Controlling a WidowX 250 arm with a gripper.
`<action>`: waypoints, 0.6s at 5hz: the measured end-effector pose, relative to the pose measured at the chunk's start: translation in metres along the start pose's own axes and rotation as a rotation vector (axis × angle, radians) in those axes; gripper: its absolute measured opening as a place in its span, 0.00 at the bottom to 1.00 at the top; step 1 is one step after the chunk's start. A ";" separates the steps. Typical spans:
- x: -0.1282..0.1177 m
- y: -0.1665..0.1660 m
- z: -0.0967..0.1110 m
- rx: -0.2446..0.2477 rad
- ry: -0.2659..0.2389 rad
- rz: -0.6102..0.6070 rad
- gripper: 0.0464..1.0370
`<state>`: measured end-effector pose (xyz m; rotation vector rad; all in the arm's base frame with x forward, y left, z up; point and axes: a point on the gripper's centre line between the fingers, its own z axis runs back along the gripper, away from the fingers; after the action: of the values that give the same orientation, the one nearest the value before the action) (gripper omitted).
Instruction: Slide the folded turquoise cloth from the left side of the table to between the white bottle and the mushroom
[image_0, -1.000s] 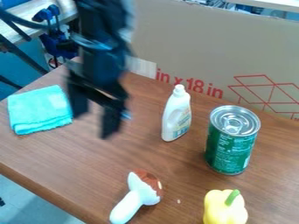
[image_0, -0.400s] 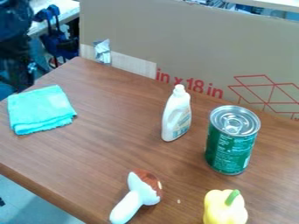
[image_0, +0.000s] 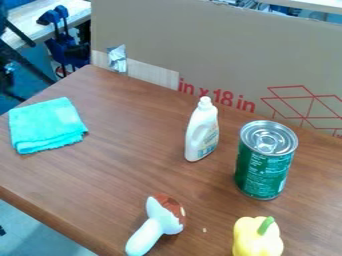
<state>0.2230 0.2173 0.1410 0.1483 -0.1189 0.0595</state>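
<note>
A folded turquoise cloth (image_0: 47, 126) lies flat at the left side of the brown table. Near the middle, a white bottle (image_0: 202, 131) stands upright. To its right is an upright green can (image_0: 263, 167) with a silver pull-tab lid. A toy mushroom (image_0: 157, 225) with a white stem and a brown-and-white cap lies on its side near the front. At the bottom right sits a yellow toy pepper (image_0: 257, 237) with a green stem, partly cut off by the lower edge.
A large cardboard panel (image_0: 220, 55) with red print stands along the back of the wooden table (image_0: 127, 165). The table's front left edge drops to a pale floor. Blue clamps (image_0: 60, 42) and black bars are beyond the back left corner.
The arm and its gripper have moved from over the table's left part to the upper left and out of view. The cloth, bottle, can, mushroom and pepper have stayed in place.
</note>
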 end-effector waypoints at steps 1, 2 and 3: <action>-0.001 0.021 -0.021 0.009 -0.037 0.098 0.96; 0.005 0.029 -0.037 0.002 -0.060 0.243 0.96; 0.016 0.031 -0.049 -0.019 -0.065 0.357 0.96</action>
<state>0.2426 0.2558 0.0998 0.1082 -0.2098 0.4097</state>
